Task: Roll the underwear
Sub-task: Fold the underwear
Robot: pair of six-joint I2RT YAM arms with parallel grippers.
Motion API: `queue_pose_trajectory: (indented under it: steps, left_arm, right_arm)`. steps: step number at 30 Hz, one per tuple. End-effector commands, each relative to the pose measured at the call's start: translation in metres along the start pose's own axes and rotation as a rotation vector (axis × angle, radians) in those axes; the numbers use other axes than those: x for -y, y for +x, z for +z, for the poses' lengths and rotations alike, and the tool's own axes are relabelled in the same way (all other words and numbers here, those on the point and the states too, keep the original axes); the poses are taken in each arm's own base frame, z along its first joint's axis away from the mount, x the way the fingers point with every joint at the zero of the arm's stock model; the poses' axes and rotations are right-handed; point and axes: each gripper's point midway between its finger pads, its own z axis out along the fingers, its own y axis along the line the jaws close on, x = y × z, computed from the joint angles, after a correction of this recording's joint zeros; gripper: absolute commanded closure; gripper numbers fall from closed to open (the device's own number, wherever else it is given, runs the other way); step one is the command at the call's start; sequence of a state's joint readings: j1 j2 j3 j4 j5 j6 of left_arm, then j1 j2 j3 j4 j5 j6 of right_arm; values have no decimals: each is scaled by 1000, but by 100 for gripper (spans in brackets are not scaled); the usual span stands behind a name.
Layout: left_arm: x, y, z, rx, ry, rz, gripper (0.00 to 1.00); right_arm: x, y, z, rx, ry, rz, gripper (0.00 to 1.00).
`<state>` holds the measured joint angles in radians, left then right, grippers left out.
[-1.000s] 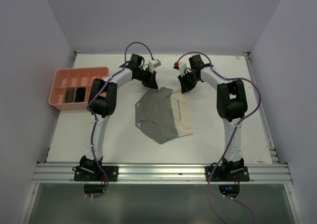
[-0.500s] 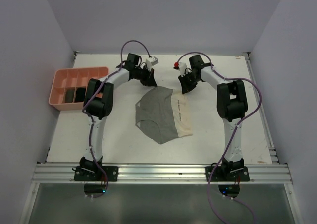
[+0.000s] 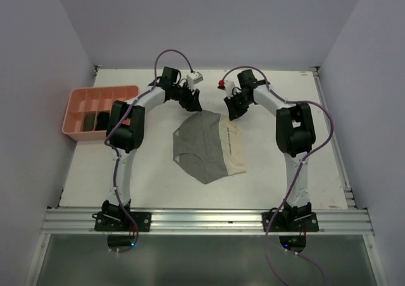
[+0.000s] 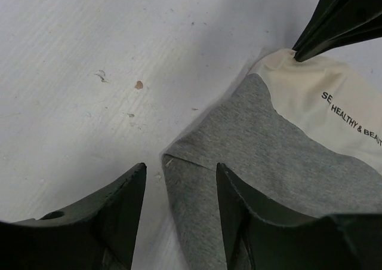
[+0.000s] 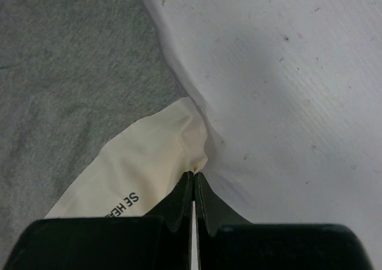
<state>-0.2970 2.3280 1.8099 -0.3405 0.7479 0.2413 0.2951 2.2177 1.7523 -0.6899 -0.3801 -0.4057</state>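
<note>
The underwear (image 3: 205, 148), grey with a cream waistband (image 3: 234, 143), lies spread flat on the white table. My left gripper (image 3: 195, 102) is open at its far left corner. In the left wrist view that gripper (image 4: 181, 168) straddles the folded grey edge (image 4: 286, 156), which lies loose on the table. My right gripper (image 3: 234, 113) is at the far right corner. The right wrist view shows this gripper (image 5: 194, 174) shut on the tip of the cream band (image 5: 143, 156), beside the grey cloth (image 5: 71, 73). Its dark fingers (image 4: 334, 19) also show in the left wrist view.
A pink compartment tray (image 3: 76, 105) stands at the table's left edge, with dark rolls (image 3: 95, 119) in its near compartments. White walls close in the table at the back and both sides. A metal rail (image 3: 202, 219) runs along the near edge.
My left gripper has opened and let go of the grey corner, which now rests on the table. The right gripper, still shut, has shifted slightly left.
</note>
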Motion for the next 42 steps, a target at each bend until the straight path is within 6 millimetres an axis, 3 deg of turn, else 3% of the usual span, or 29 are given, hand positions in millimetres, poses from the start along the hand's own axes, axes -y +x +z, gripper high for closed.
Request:
queue_pose_trajectory:
  steps: [1, 6, 11, 20, 33, 37, 42]
  left_arm:
    - [4, -5, 7, 10, 44, 107, 45]
    - [15, -1, 9, 25, 138, 225, 45]
    - [16, -11, 13, 70, 175, 317, 45]
    - [4, -6, 26, 47, 175, 312, 46]
    - [19, 12, 33, 18, 266, 314, 44]
    - [18, 12, 34, 18, 267, 309, 54]
    - [14, 10, 32, 18, 249, 275, 88]
  right_arm:
    - [-14, -38, -43, 106, 24, -75, 100]
    - [-24, -43, -56, 125, 27, -110, 100]
    - [-32, -44, -62, 128, 22, -133, 100]
    - [-35, -41, -68, 128, 29, -152, 100]
    - [-40, -48, -81, 153, 40, -177, 100]
    - [-38, -48, -82, 149, 50, -178, 100]
    - [-36, -46, -79, 137, 56, -174, 100]
